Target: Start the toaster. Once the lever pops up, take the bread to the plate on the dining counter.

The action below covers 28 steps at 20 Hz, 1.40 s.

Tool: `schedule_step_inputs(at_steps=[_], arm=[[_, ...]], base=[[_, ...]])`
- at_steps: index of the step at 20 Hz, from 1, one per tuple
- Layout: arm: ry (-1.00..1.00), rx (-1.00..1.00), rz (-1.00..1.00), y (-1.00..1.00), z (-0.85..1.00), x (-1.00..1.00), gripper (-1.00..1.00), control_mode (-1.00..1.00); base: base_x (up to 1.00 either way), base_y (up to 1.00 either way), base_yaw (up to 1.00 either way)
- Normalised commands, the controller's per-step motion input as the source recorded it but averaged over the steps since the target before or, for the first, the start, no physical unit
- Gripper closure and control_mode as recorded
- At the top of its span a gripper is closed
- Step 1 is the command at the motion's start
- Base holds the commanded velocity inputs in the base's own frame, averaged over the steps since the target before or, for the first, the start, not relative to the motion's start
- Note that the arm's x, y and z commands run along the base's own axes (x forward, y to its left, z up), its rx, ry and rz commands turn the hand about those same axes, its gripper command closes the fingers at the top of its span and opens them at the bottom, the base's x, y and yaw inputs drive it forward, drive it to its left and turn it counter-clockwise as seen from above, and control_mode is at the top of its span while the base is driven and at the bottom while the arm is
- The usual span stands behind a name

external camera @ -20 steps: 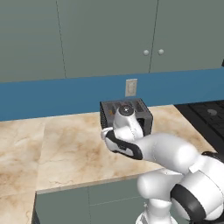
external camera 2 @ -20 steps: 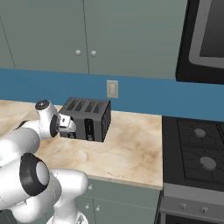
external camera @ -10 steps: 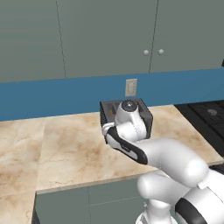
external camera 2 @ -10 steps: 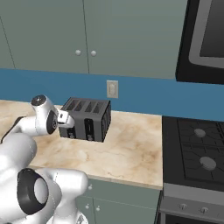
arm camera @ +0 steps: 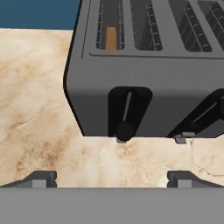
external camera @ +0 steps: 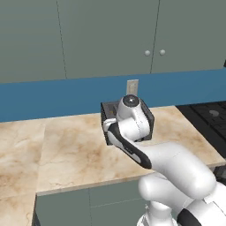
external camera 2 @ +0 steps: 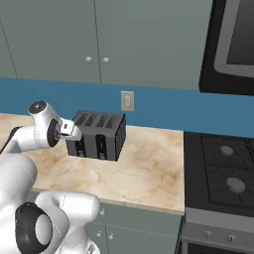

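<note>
From the left base view, I see my arm reaching up toward 12 o'clock over the marble desk (external camera: 66,150), its wrist covering most of the toaster (external camera: 107,115), which sits at the back below the wall outlet (external camera: 132,86). Against the picture a second ago the arm has risen and drawn back a little, hiding more of the toaster.

From the right base view, the toaster (external camera 2: 101,135) stands at about 10 o'clock from centre, well apart from the stove (external camera 2: 223,173) at 3 o'clock. My hand sits just beside its left end, higher and further left than in the earlier frame.

In the hand view, the gripper (arm camera: 112,179) is spread fully wide and holds nothing, its tips at 7 and 5 o'clock. The left lever (arm camera: 124,130) sits at the bottom of its track, so I judge the toaster is already started. The bread (arm camera: 111,38) is sunk in the leftmost slot. Left to do: wait for the pop-up, lift the bread and carry it to the plate.
</note>
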Motion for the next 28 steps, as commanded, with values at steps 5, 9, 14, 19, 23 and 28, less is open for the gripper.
schedule_step_inputs(at_steps=[5,9,14,19,23,28], arm=[[-0.07,0.00,0.00,-0.03,0.11,0.00,-1.00,-1.00],[-0.16,0.00,0.00,-0.14,0.21,0.00,-1.00,-1.00],[-0.17,0.00,0.00,-0.21,0.29,-0.02,-1.00,-1.00],[-0.09,0.03,0.00,-0.13,0.30,0.00,-1.00,-1.00],[-0.04,0.02,0.00,0.00,0.03,0.01,-1.00,-1.00],[-0.01,0.00,0.00,0.05,0.00,0.08,-1.00,-1.00]], base=[[0.00,0.00,0.00],[0.00,0.00,0.00],[0.00,0.00,0.00],[0.00,0.00,0.00],[0.00,0.00,0.00],[0.00,0.00,0.00]])
